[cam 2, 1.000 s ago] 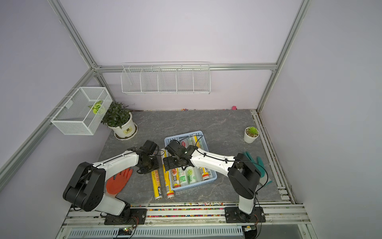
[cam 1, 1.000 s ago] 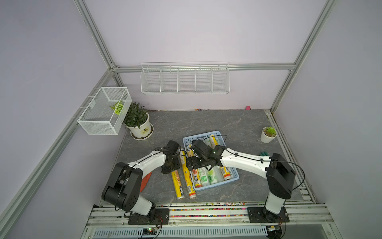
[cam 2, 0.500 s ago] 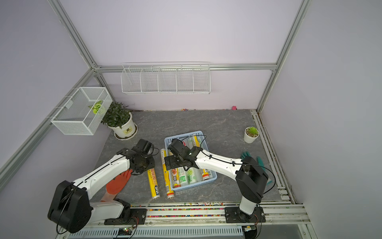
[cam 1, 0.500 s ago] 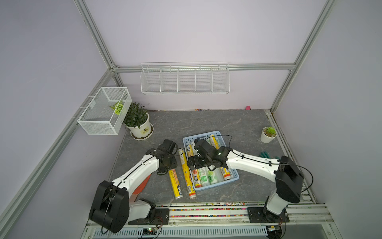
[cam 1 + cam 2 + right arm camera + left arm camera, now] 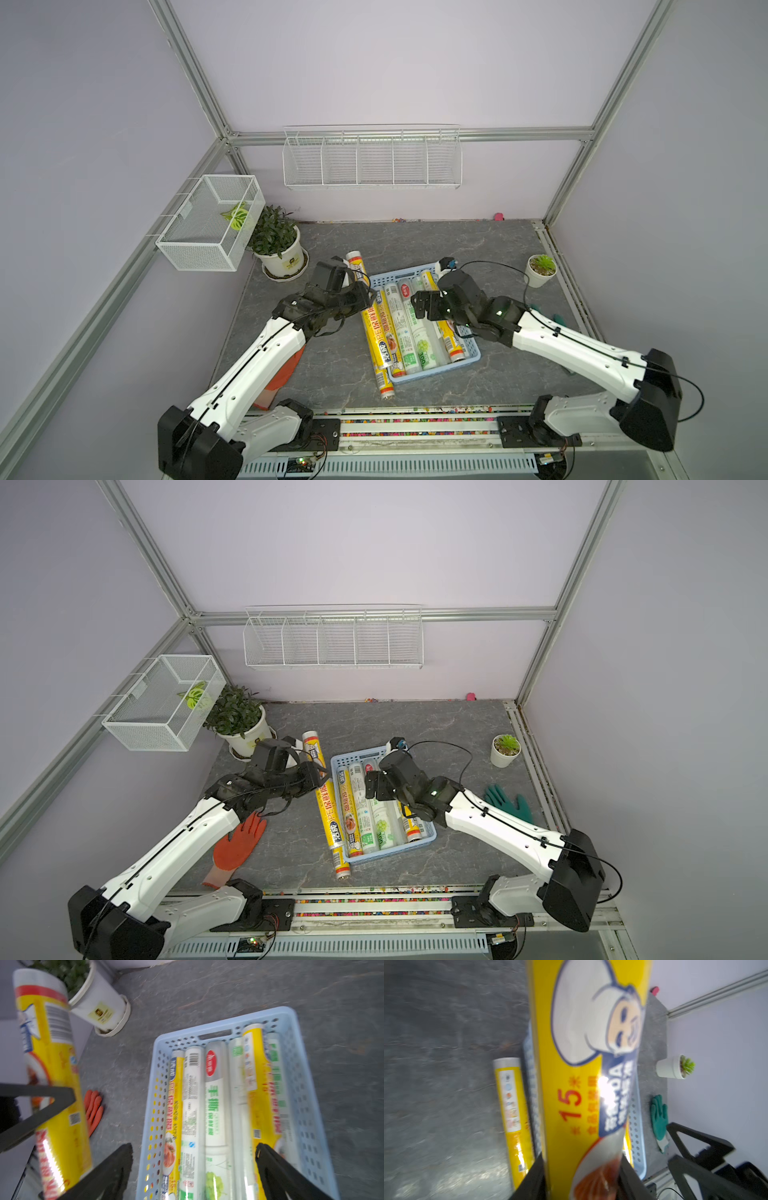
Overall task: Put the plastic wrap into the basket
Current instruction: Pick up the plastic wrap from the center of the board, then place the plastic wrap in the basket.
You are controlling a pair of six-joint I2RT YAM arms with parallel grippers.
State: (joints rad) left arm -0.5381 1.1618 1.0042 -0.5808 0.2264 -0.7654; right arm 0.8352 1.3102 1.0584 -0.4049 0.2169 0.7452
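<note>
My left gripper is shut on a yellow plastic wrap roll. It holds the roll off the table, just left of the light-blue basket. The same roll shows in the right wrist view. Another yellow roll lies on the table against the basket's left wall. Several rolls lie side by side in the basket. My right gripper hangs open over them, holding nothing.
A potted plant stands at the back left and a small succulent pot at the right. An orange glove lies under my left arm, a green glove behind my right arm. A wire mesh box and wire rack hang on the walls.
My left gripper has raised one of the two yellow rolls off the table beside the basket. My right gripper has shifted to the right over the basket, still open.
</note>
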